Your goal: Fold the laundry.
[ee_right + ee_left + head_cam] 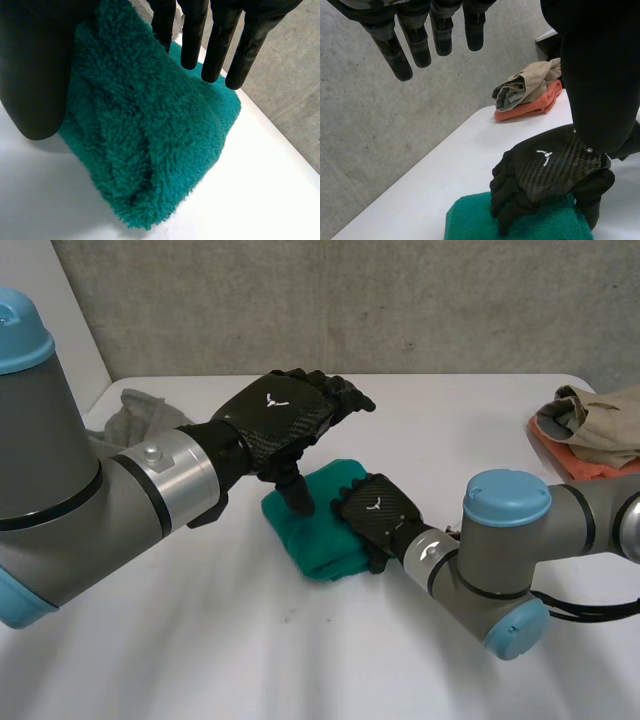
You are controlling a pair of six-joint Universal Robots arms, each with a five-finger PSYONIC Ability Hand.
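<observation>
A folded green terry towel (318,543) lies in the middle of the white table (450,420). My right hand (375,508) rests on the towel's right part. In its own wrist view the fingers (216,47) are straight above the towel (150,140) and the thumb stands beside its folded edge, so the hand is open. My left hand (280,415) hovers over the towel's back left, fingers (417,42) straight and spread, thumb pointing down at the cloth. The left wrist view has my right hand (550,167) lying on the towel (470,220).
A pile of beige cloth on a folded orange one (590,430) sits at the table's right edge, also seen as the beige and orange pile (527,92). A crumpled grey cloth (135,415) lies at the back left. A concrete wall stands behind the table.
</observation>
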